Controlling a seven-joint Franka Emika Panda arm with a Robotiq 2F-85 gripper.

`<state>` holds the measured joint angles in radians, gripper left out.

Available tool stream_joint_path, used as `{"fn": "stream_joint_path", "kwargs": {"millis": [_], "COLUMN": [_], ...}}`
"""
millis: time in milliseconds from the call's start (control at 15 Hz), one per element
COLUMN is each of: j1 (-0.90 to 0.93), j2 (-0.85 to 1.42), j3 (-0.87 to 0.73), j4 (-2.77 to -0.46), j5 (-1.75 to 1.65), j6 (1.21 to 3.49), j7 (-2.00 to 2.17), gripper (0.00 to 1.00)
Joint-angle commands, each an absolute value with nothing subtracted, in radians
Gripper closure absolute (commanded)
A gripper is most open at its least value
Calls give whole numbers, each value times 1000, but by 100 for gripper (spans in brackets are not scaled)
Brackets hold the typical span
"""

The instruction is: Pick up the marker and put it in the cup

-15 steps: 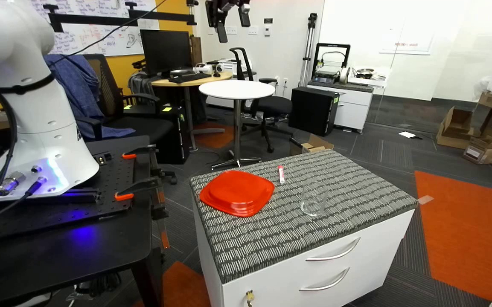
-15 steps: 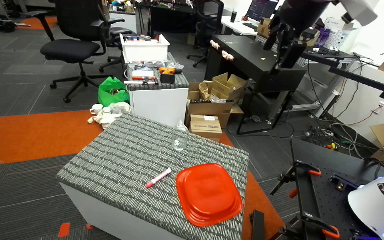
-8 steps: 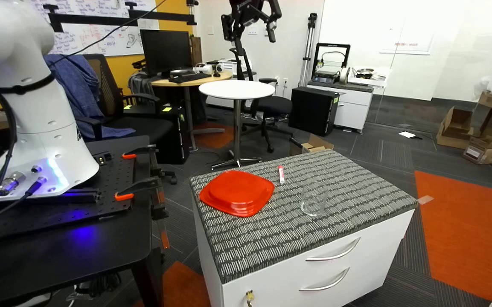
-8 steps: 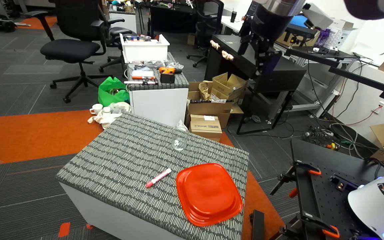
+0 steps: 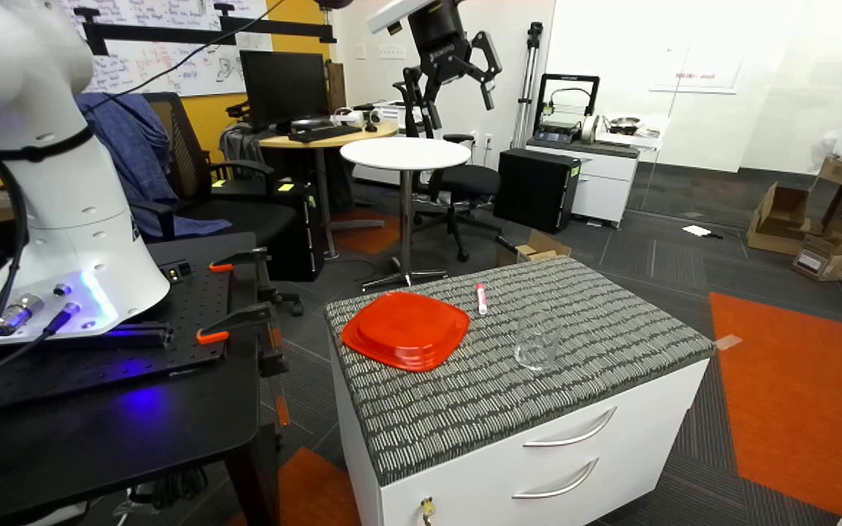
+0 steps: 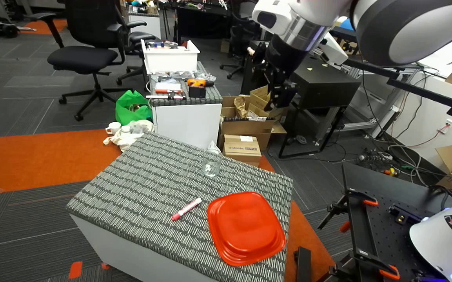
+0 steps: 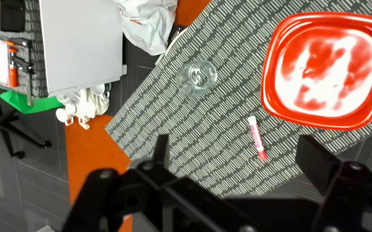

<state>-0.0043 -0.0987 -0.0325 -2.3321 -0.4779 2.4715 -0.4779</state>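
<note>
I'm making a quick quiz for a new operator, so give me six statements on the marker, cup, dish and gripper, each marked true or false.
1. The marker lies outside the cup. True.
2. The cup is solid red. False: it is clear and see-through.
3. The gripper is open. True.
4. The gripper touches the marker. False: it hangs in the air, apart from the marker.
5. Of marker and cup, the marker is nearer the dish. True.
6. The dish lies between the marker and the cup. False: it lies off to one side, touching neither.
</note>
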Motion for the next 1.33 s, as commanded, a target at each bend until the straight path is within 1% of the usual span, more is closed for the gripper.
{"fn": "stream_joint_path", "kwargs": {"millis": [0, 267, 533, 600, 1067, 1267], "j1": [-11, -14, -11, -12, -18, -30], "j2": [-12, 102, 188, 146, 165, 203], "j3": [-35, -30, -23, -25, -31, -28], "j4": [-2319, -2274, -2210, -2256, -2238, -2217], "j5": [-477, -467, -476, -477, -482, -469], "j6": [2560, 2602, 2587, 2585, 2561, 2587], "j7": [-499, -521, -508, -487, -502, -532], "gripper": [0, 0, 0, 0, 0, 0]}}
